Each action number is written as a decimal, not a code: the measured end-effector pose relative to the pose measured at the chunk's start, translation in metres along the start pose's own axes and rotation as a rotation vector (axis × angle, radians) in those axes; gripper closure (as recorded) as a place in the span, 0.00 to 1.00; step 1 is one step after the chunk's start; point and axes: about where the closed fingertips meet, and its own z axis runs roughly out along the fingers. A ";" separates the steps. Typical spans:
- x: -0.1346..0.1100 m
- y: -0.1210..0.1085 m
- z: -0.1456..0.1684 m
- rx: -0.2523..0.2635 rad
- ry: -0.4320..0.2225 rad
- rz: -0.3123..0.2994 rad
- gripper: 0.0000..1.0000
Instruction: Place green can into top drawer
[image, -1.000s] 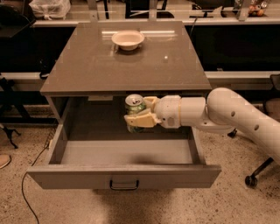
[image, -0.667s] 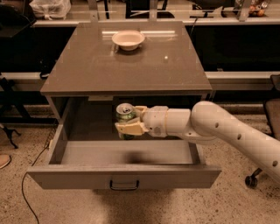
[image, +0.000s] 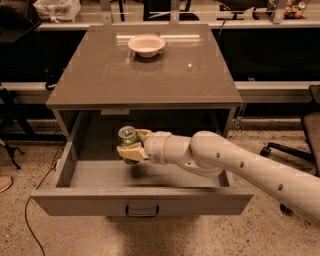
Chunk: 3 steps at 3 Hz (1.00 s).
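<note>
The top drawer (image: 142, 200) is pulled wide open under the brown table top, its grey front panel with a dark wire handle (image: 142, 212) facing me. My gripper (image: 130, 148) reaches in from the right on a white arm and is opening around the green can (image: 127, 137), whose silver top shows above the fingers (image: 131, 153). The can is upright over the left-middle of the drawer's floor.
A white bowl (image: 146, 45) stands at the back of the table top (image: 145, 75). An office chair base (image: 280, 150) is at the right. A cable (image: 35, 200) runs over the floor at the left. A bag (image: 56, 9) sits on a back shelf.
My arm has moved the can leftward and slightly lower inside the open drawer. The drawer and bowl have not moved.
</note>
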 end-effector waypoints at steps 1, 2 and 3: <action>0.011 -0.002 0.023 0.011 0.018 0.003 0.59; 0.018 -0.002 0.038 0.001 0.037 0.007 0.38; 0.021 -0.002 0.049 -0.016 0.052 0.009 0.14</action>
